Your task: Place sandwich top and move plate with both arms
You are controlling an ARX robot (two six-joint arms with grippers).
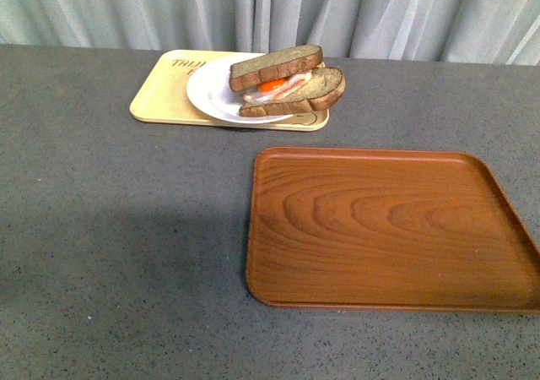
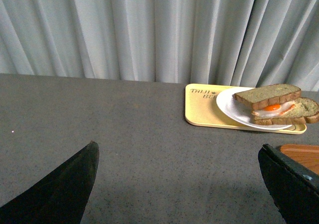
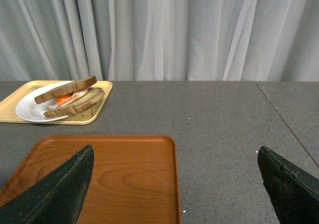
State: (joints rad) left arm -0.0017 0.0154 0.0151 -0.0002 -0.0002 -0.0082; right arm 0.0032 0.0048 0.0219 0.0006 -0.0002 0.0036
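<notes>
3 low curtain-facing views, all sharing the plate (image 1: pixel 211 93)

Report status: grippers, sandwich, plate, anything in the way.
Left gripper open, empty. Right gripper open, empty. Bread top on egg sandwich, plate on yellow tray. Wooden tray bare; nothing blocking.

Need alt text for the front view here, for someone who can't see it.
A sandwich top rests tilted on a fried egg and lower bread slice on a white plate, which sits on a yellow tray at the far side of a grey table. Nearer lies an empty brown wooden tray; no arm shows.
</notes>
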